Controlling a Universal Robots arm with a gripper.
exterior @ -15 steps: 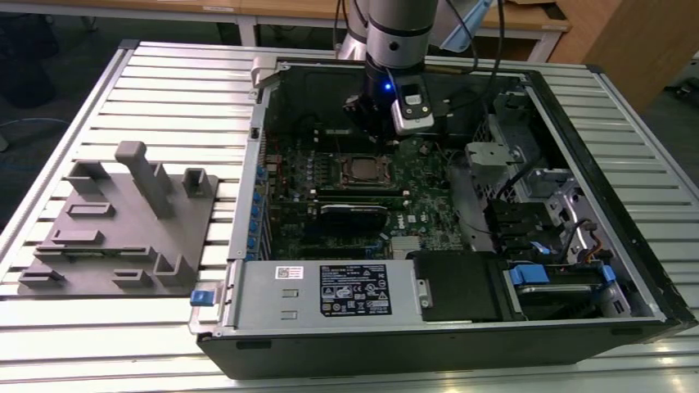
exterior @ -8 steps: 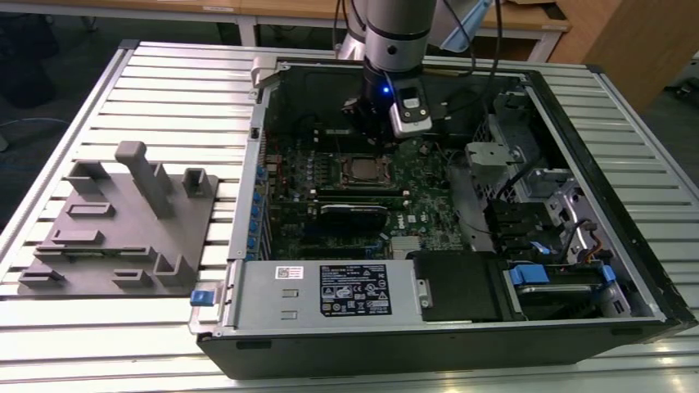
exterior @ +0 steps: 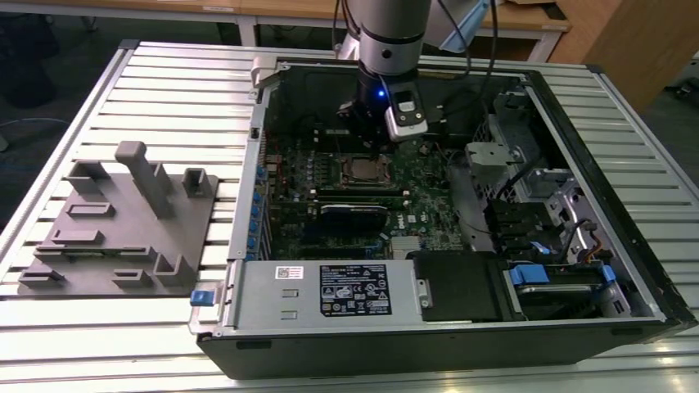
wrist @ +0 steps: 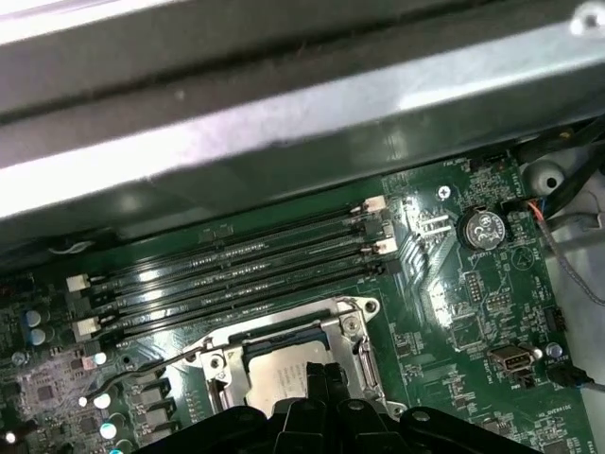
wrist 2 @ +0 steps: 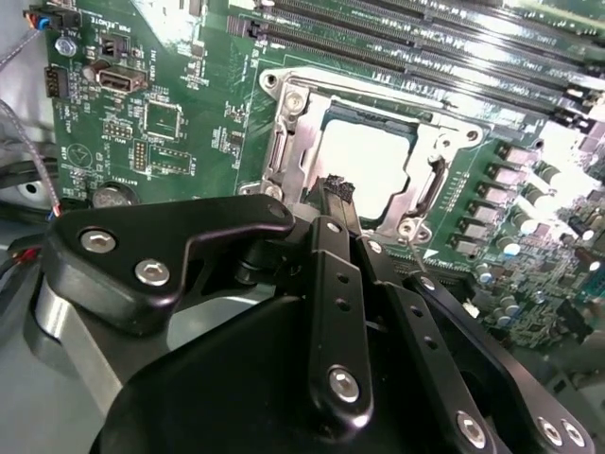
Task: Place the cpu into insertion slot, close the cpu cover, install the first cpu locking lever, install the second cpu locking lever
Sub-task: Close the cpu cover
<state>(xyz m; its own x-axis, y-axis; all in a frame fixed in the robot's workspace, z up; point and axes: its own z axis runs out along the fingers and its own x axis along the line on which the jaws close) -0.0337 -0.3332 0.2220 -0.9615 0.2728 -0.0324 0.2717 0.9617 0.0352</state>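
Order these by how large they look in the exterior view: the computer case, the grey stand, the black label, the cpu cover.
1. computer case
2. grey stand
3. black label
4. cpu cover
The label lies nearer the camera, so its lead over the cover is unsure.

Chip [wrist: 274, 378] partly hidden behind the gripper [wrist: 318, 374] in the first wrist view; the arm [exterior: 388, 33] is cut off by the exterior view's upper edge.

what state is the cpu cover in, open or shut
Shut, as far as shows: in the second wrist view the cpu cover lies flat around the cpu, whose silver top shows through its window.
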